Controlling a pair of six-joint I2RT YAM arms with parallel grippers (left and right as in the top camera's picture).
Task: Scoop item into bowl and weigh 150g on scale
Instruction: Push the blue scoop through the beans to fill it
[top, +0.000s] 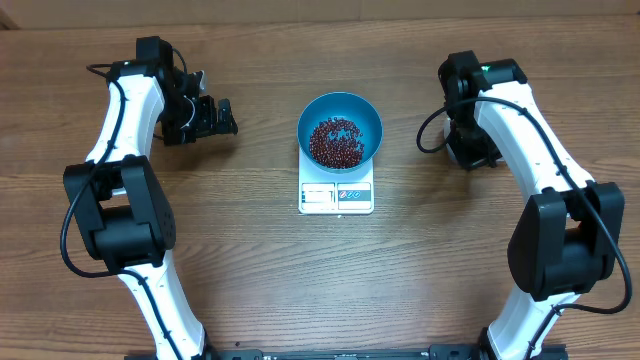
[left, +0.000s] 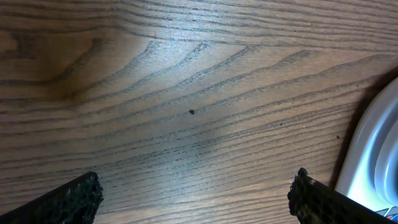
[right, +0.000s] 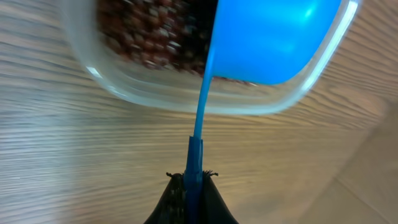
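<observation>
Blue scoop (right: 273, 37), pinched in the clenched right claw (right: 191, 180) at a blurred tub (right: 155, 99), shows only at the wrist; left claw (left: 196, 186) hangs released.

A wood-grain worktop (top: 250, 270), smooth with a low matt sheen, spreads around the scale (top: 336, 196), whose white plastic top looks smooth and faintly glossy. On the scale, the blue bowl (top: 368, 118) shows a glossy, smooth inside beneath dark red-brown beans (top: 335, 142) with a slight shine. Seen from the right wrist, the tub (right: 155, 96) is clear, smooth plastic, cloudy at its rim, and the blue scoop (right: 273, 37) glossy plastic. The left gripper (left: 196, 202) has black pads (left: 71, 199) of coarse, rough texture.
</observation>
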